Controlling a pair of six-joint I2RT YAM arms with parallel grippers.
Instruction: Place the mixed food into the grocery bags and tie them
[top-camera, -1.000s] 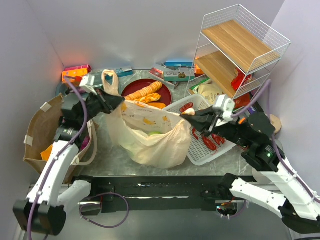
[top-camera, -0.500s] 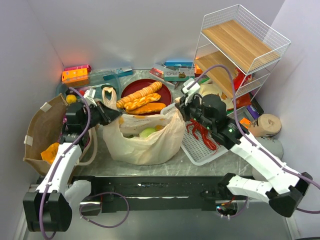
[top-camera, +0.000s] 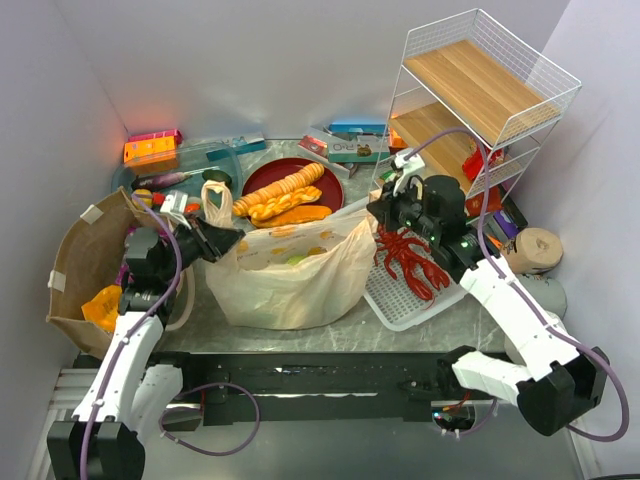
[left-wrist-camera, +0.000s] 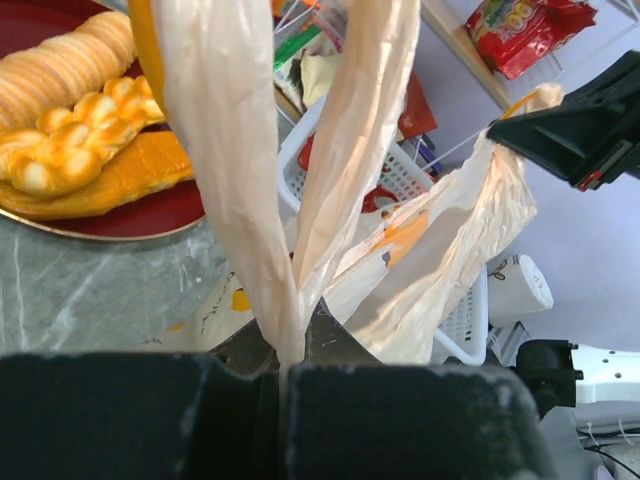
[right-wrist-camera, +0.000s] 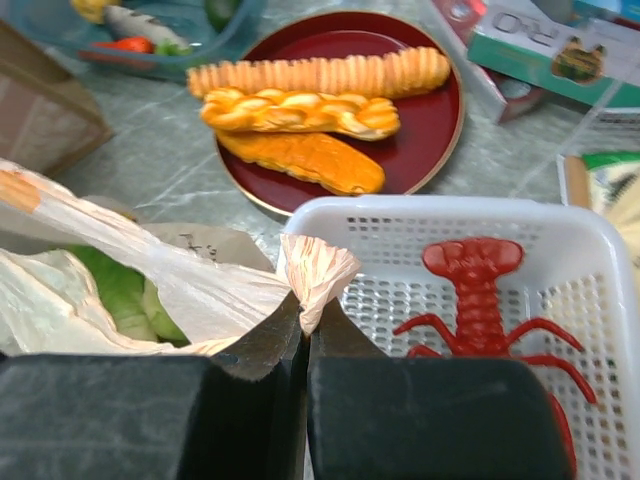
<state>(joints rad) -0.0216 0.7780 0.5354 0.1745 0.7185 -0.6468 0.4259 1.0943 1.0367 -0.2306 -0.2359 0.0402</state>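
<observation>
Plastic bag (top-camera: 290, 285) looks thin, crinkly, tan, orange-marked and bulging.

Left claw (top-camera: 230, 242) pinched closed, pointing right; right claw (top-camera: 373, 212) pinched closed, pointing left.

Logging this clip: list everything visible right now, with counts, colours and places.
plastic bag: one, tan, centre, greens inside
paper bag: one, brown, left
plate: one, dark red, behind the plastic bag
breads: three, golden, on the plate
basket: one, white, right of centre
lobster: one, red, in the basket
wire rack: one, white, back right
boxes: several, mixed colours, back wall
left gripper: one, black, shut on the plastic bag
right gripper: one, black, shut on the plastic bag
</observation>
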